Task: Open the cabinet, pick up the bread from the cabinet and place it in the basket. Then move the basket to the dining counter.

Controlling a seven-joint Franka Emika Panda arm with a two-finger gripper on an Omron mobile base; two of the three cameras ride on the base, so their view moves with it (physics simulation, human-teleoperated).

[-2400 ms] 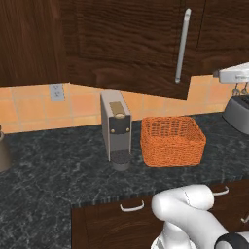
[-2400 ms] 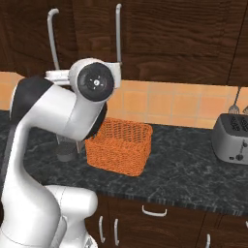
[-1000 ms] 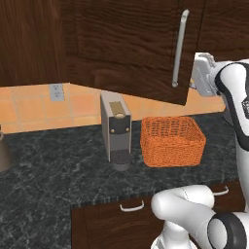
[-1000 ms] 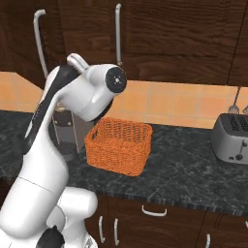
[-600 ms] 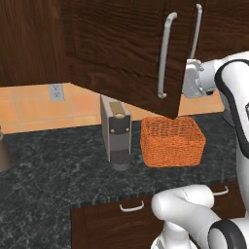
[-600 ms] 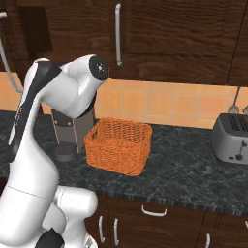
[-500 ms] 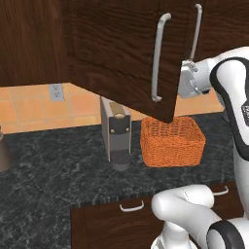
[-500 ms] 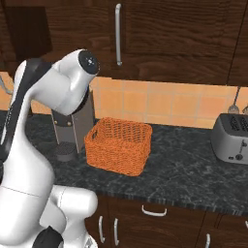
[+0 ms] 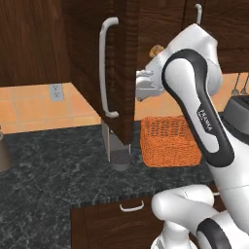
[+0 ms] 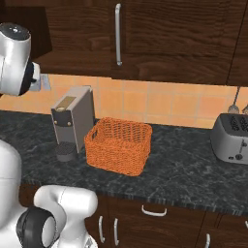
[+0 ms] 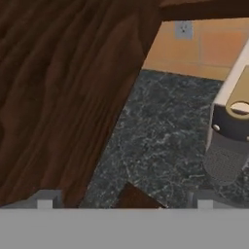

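The dark wood cabinet door [image 9: 122, 73] stands swung out, edge-on to the left base view, its curved bar handle [image 9: 105, 68] facing left. My gripper [image 11: 124, 201] is open, and its fingertips [image 11: 46, 199] hold nothing. It sits close behind the door's inner face [image 11: 58, 97], and my hand [image 9: 145, 86] shows beside the door's edge. The tan bread [image 9: 156, 49] peeks out inside the cabinet, above my hand. The orange basket [image 9: 170, 141] [image 10: 118, 145] rests on the black counter below. The dining counter is out of view.
A grey coffee machine [image 10: 72, 121] [image 11: 233, 131] stands left of the basket, partly behind the door. A toaster [image 10: 233, 138] sits at the right. A neighbouring cabinet door [image 10: 160, 34] stays closed. Black speckled counter [image 9: 53, 170] and drawers [image 10: 155, 213] lie below.
The cabinet door has swung from nearly closed to wide open. My hand followed it leftward behind the door, and the bread has come into view inside.
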